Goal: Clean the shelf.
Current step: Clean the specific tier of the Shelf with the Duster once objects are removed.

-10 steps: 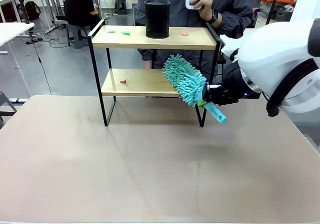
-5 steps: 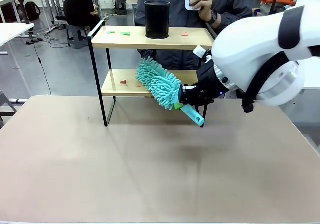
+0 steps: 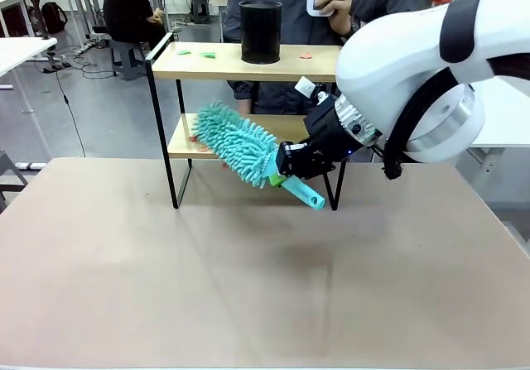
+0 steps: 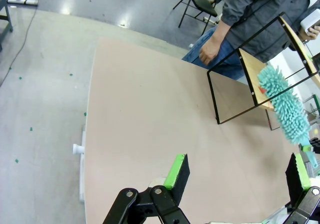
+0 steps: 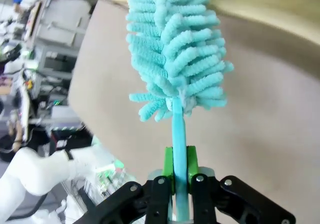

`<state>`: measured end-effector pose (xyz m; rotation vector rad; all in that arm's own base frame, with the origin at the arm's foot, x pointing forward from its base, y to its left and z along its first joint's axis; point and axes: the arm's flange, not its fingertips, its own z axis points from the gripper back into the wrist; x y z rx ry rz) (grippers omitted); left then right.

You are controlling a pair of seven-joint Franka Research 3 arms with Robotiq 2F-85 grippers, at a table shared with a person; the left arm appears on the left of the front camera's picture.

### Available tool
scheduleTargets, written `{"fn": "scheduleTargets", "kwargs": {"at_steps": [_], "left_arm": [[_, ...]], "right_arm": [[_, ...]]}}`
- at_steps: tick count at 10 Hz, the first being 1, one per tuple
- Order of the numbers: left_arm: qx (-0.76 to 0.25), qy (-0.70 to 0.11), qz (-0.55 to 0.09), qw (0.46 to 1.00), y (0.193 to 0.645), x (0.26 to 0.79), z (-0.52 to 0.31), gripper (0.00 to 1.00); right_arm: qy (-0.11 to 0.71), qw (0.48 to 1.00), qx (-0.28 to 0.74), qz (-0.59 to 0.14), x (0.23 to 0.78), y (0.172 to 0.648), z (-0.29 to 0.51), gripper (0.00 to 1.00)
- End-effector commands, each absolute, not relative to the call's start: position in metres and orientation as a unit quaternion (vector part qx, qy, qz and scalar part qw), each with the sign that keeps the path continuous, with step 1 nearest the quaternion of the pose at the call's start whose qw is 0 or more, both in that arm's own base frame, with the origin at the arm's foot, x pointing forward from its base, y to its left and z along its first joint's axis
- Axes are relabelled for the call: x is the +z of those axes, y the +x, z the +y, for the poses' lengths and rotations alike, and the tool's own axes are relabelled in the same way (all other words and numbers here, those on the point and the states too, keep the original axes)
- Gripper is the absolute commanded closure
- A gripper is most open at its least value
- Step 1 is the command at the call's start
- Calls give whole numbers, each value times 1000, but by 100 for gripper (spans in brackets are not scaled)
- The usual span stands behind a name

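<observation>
Overall: the shelf (image 3: 224, 70) stood upright on the far middle of the table (image 3: 248, 304), just in front of a person (image 3: 281, 6).
Shelf build: two light wooden boards sat in a thin black frame on four legs.
Top board: it carried a black cylinder (image 3: 261, 31), green scraps (image 3: 207, 55) and a red scrap (image 3: 305, 55).
Lower board: a reddish scrap (image 3: 192, 138) lay near its left end.
Right tool: the right tool (image 3: 284, 170) was clamped narrow on the duster's handle (image 3: 305, 194), just below the head.
Duster: the teal duster (image 3: 236, 142) lay tilted across the front of the lower tier, tip toward the left legs; contact with the board could not be told.
Left tool: the left tool (image 4: 237, 170) hung wide and empty over the near table, well apart from the shelf.
Shelf handling: it was probably light and rigid, so a hard sideways push might slide or tip it; a frame upright looked the soundest place to hold.
Duster handling: the soft, pliant head likely yielded on contact, while the stiff, smooth handle suited the grip near the head.
Hazard: the cylinder on the top board might topple if brushed.
</observation>
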<state>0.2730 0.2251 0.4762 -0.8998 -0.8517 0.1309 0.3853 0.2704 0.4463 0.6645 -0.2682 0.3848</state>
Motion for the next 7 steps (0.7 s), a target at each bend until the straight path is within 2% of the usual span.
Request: {"fn": "scheduleTargets", "kwargs": {"at_steps": [1,7], "left_arm": [[53,-423,-411,806,274,475,224,0],[53,-423,-411,806,274,475,224,0]], "right_arm": [[379,896,217,-74,447,387,243,88],[458,864,208,-13,454,382,165,88]]}}
